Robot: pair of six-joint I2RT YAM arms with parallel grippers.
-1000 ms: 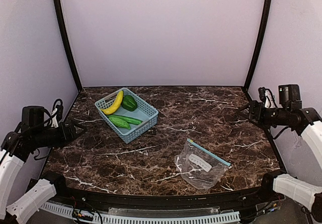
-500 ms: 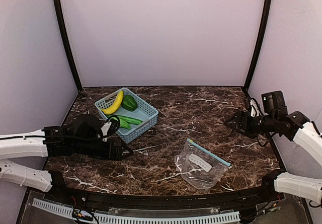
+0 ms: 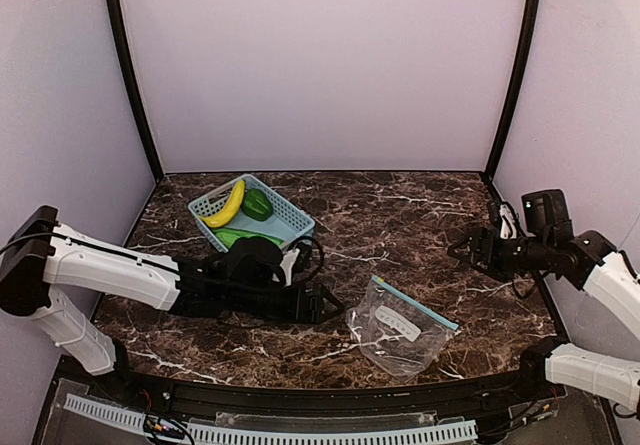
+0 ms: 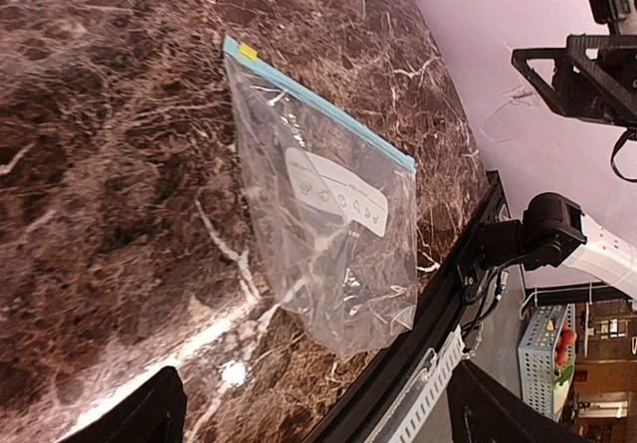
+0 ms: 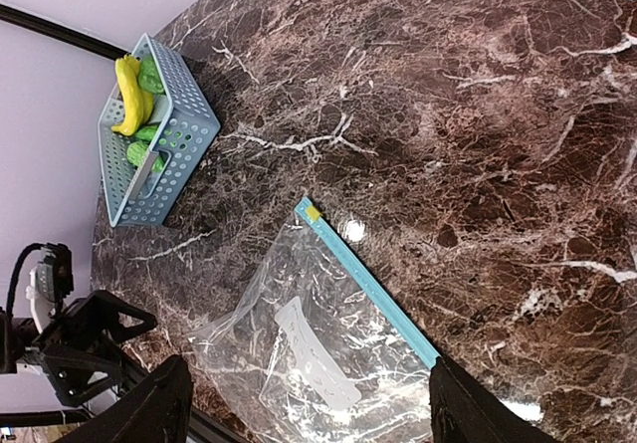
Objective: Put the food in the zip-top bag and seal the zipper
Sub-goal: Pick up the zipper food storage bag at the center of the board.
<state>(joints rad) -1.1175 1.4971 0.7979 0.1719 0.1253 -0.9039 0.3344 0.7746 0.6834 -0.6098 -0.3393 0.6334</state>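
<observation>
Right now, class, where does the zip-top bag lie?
In the top view, the zip-top bag lies flat on the near right of the table, just right of the open left gripper, apart from the blue basket.

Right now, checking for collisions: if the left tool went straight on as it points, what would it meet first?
Probably the clear bag, at its near edge: the left tool points at it with only tabletop between. Its height is unclear.

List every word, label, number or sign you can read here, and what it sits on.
No legible text anywhere.
White label patch on the zip-top bag: printed marks, too small and blurred to read.
Light-blue basket: no lettering visible.
</observation>
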